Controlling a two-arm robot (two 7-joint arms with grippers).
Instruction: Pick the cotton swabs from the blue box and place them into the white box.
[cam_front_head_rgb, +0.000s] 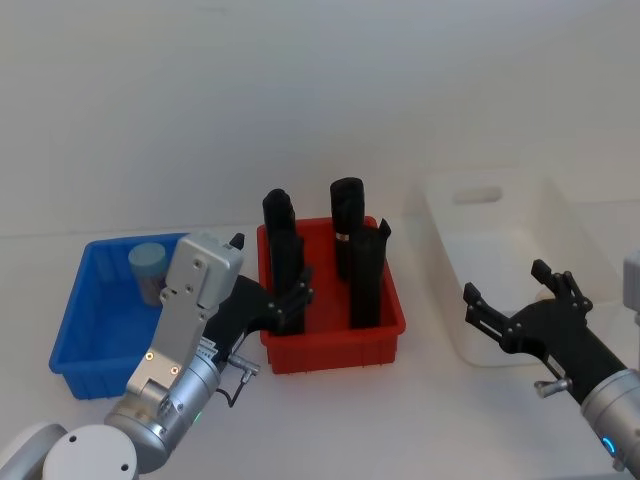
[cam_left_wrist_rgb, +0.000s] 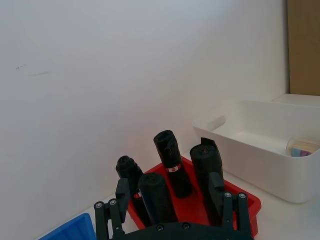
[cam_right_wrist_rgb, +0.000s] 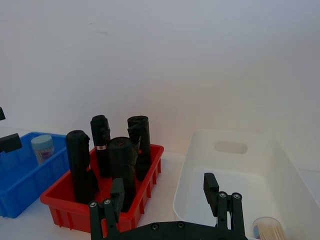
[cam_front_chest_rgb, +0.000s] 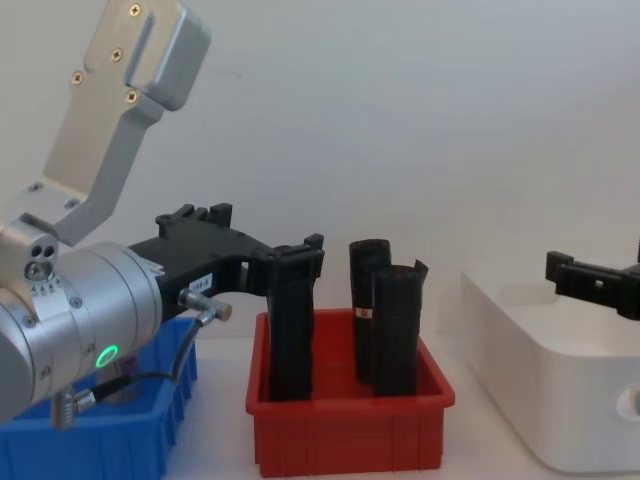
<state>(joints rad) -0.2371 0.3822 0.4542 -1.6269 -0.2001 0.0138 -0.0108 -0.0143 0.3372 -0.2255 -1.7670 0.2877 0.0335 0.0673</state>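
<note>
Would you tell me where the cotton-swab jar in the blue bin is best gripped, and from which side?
Probably from straight above, closing on the round sides of the small clear jar with the pale blue lid, just under the lid. It stands upright near the far wall of the ribbed bright-blue plastic bin, whose walls hinder a sideways approach. The open left tool is nearest.

Red bin (cam_front_head_rgb: 330, 350) w/ four black rolls (cam_front_head_rgb: 347, 205) upright inside.

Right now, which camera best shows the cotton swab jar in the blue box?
Right wrist view: the cotton swab jar stands unobstructed in the blue box, lid and side visible. The head view has it partly behind the left arm; chest and left wrist views catch parts of the box.
</note>
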